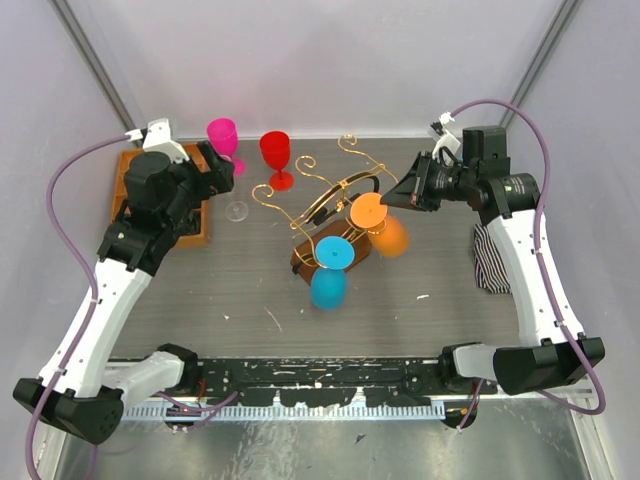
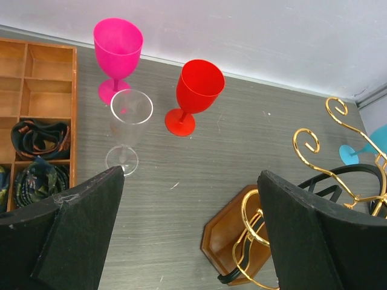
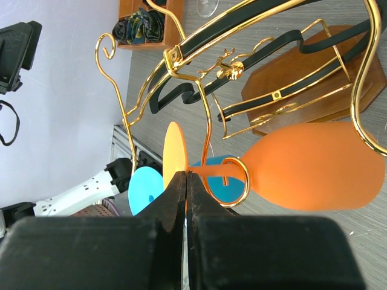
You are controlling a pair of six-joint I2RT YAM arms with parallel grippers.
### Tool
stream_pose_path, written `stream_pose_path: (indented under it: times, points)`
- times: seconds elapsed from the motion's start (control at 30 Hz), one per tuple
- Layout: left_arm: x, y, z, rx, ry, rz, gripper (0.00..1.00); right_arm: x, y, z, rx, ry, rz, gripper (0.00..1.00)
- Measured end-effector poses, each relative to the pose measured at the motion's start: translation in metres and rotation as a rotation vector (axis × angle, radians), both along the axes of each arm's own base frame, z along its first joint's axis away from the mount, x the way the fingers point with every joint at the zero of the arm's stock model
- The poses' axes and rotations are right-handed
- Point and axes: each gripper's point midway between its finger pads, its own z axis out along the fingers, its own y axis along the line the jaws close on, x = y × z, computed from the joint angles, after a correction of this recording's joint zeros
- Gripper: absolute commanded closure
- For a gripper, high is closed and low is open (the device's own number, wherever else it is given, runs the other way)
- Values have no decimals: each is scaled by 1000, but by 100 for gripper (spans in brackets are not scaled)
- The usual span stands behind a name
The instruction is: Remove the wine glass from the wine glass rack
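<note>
At rack, R gripper clenched, tips by orange glass stem, L gripper spread open

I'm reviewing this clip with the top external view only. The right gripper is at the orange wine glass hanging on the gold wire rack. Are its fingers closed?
Observer: The right wrist view shows the right gripper shut, fingers pressed together without a gap. The tips are where the orange plastic wine glass's stem meets its foot. I cannot tell whether they pinch anything.
Operator: And the left gripper? Its arm hides it from me.
Observer: The left wrist view shows the left gripper wide open, holding nothing.
Operator: What's in the tray beneath that arm?
Observer: Rolled dark fabric bundles in some of the wooden compartment tray's cells.
</note>
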Motion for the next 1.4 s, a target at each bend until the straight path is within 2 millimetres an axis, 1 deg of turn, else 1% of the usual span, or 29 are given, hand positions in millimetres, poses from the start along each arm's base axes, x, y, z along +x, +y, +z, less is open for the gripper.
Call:
stream_pose_path:
  times: [0.3, 0.53, 0.67, 0.87, 1.0, 1.13, 1.27, 1.4]
  points:
    - [-1, 1, -3, 5, -1, 1, 2, -4, -1, 1, -6, -10, 6, 99]
    - [-1, 2, -3, 17, -1, -1, 2, -16, -4, 0, -12, -11, 12, 99]
    - [-1, 2, -8, 23, 6, -3, 2, -22, -4, -2, -18, 0, 23, 99]
    - [0, 1, -10, 28, 11, -3, 2, -29, -1, -7, 1, 26, 60, 99]
    - [0, 1, -11, 30, 14, -4, 2, -29, 4, -5, 24, 18, 80, 99]
    - [1, 1, -12, 32, 16, -5, 2, -23, 10, -5, 56, 20, 99, 99]
    - [1, 1, -12, 40, 15, -5, 2, -8, 15, -8, 73, 24, 91, 99]
    - [1, 2, -12, 55, 13, -8, 2, 11, 14, -12, 68, 18, 60, 99]
